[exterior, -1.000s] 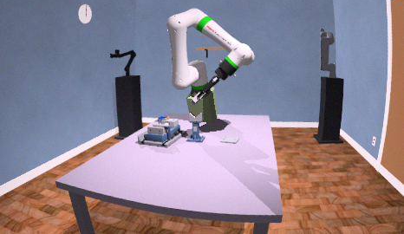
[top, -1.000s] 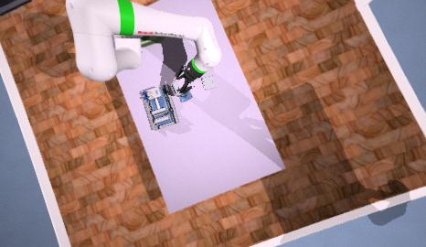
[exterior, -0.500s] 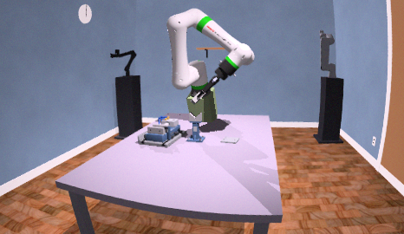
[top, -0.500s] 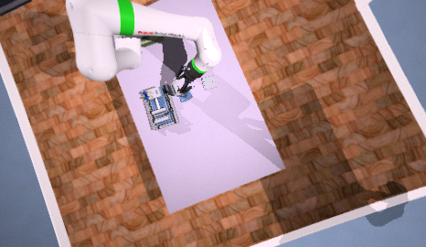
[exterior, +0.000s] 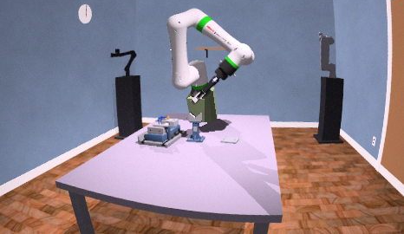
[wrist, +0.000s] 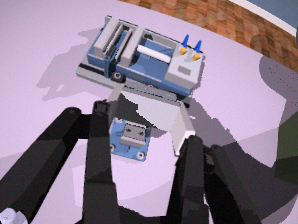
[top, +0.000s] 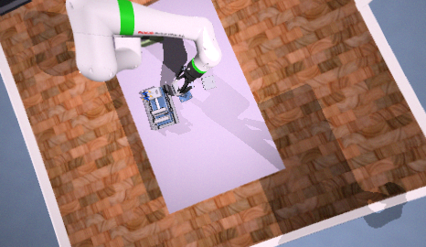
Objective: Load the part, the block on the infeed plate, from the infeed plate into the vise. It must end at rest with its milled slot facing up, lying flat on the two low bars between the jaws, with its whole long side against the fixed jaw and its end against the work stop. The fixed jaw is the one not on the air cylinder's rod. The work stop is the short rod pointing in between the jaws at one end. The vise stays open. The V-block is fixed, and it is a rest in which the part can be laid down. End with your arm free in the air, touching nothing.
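Claw (wrist: 143, 119) grips part (wrist: 149, 106); arm's red lettering unreadable.

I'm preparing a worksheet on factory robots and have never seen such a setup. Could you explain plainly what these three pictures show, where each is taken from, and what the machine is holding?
The white machine with green rings is a robot arm standing at the far edge of a pale table. One picture looks straight down from the ceiling, one is taken from across the room, and one comes from a camera on the arm's wrist, looking down past its black fingers.

On the table sit a blue and grey vise, a clamp for metal parts, then a small blue V-block to rest parts on, and a flat grey infeed plate, now without a part on it.

The gripper is shut on the part, a pale block held in the air above the V-block.
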`<state>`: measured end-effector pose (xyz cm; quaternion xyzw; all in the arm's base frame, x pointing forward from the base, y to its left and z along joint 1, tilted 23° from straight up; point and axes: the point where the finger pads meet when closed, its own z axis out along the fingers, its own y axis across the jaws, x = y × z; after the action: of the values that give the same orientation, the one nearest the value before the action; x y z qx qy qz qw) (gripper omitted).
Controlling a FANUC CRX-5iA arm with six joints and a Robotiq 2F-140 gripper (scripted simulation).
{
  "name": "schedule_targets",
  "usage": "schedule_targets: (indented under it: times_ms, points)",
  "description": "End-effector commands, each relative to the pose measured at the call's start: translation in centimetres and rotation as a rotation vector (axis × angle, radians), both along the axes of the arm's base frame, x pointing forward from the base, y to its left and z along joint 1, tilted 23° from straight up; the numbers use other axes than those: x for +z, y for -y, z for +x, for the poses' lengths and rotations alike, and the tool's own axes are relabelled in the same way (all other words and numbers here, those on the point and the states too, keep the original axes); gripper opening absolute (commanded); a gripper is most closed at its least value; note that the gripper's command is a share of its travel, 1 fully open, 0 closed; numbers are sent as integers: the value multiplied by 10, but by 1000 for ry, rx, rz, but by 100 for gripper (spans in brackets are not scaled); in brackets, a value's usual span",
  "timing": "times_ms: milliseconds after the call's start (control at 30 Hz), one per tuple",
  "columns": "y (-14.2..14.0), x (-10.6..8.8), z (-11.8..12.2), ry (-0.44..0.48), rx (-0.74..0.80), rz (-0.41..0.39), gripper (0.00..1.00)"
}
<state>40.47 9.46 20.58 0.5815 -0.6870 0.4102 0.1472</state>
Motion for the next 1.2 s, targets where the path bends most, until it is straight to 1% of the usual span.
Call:
schedule_targets:
  times_ms: [0,500,1167]
  points:
    - [0,0,0,0,0,0,0]
    - [0,-4,2,0,0,0,0]
    - [1,-17,7,0,0,0,0]
